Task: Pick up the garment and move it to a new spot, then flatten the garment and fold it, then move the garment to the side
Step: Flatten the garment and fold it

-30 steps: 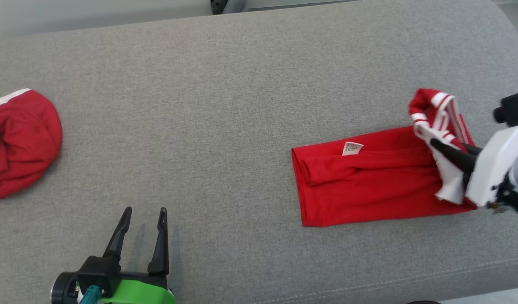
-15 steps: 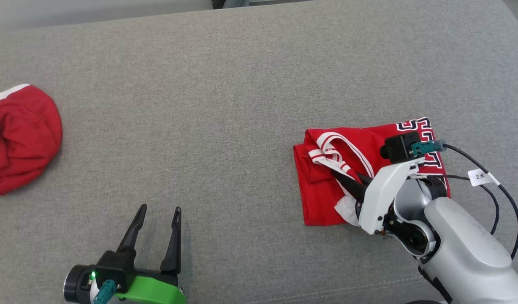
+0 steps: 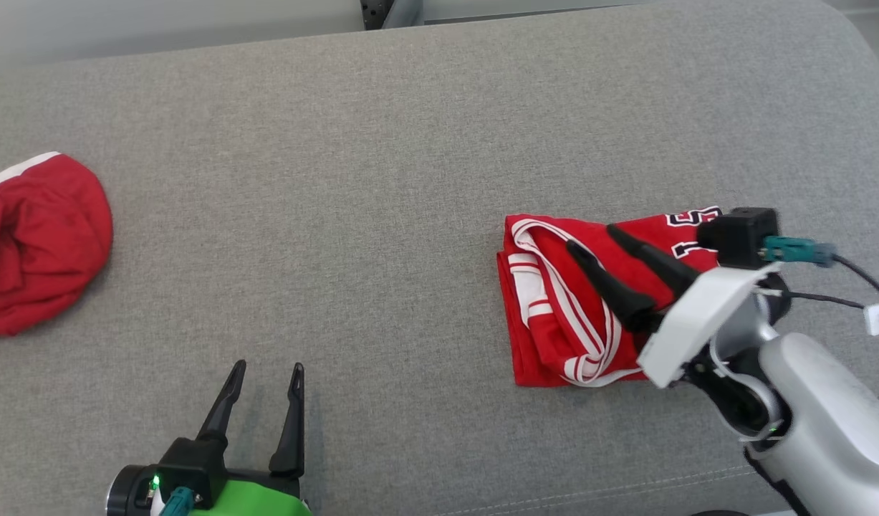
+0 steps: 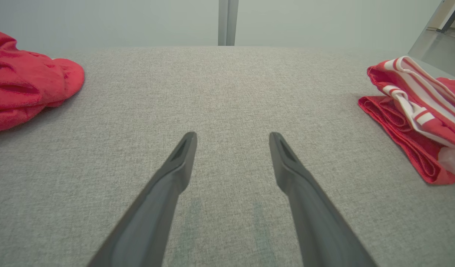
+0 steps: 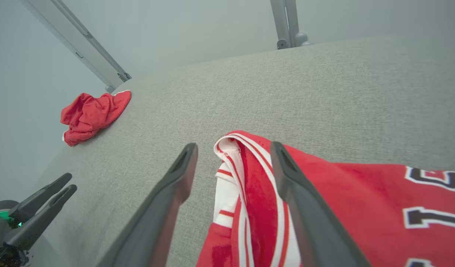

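The red jersey [image 3: 546, 315] with white trim lies folded on the right of the grey padded surface [image 3: 375, 179], its striped edge on top and black-and-white lettering showing at its right end. My right gripper [image 3: 592, 239] hangs open just over the fold, fingers pointing left, holding nothing. From the right wrist the jersey [image 5: 323, 200] spreads beneath the open gripper [image 5: 233, 146], its trimmed edge between the fingers. My left gripper [image 3: 267, 367] stands open and empty at the lower left, far from the jersey. Its own view shows the gripper [image 4: 233, 137] over bare fabric and the jersey [image 4: 409, 111] at right.
A second red garment [image 3: 38, 240] lies crumpled at the far left edge, also seen as a red heap [image 4: 23, 89] and a distant bundle [image 5: 90, 115]. The surface's front edge runs along the bottom of the head view. Metal posts [image 5: 286, 22] stand behind the surface.
My right gripper carried the jersey's striped end leftward over the rest, laid it down as a fold, and opened, letting go. The left gripper stayed put, open.
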